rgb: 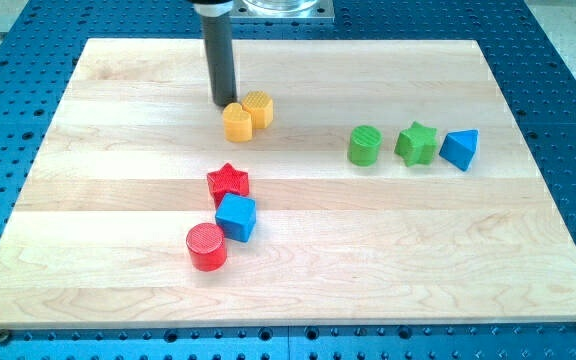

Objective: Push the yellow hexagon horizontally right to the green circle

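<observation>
Two yellow blocks [247, 114] beside my tip [223, 103]

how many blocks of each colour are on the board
yellow: 2, hexagon and heart
green: 2, circle and star
red: 2, star and circle
blue: 2, cube and triangle
total: 8

No text, label, brand, number or sign can be read anywhere in the camera view — nothing legible is printed on the wooden board [298, 270], on the coloured blocks, or on the blue perforated table [568, 80] beneath.
</observation>
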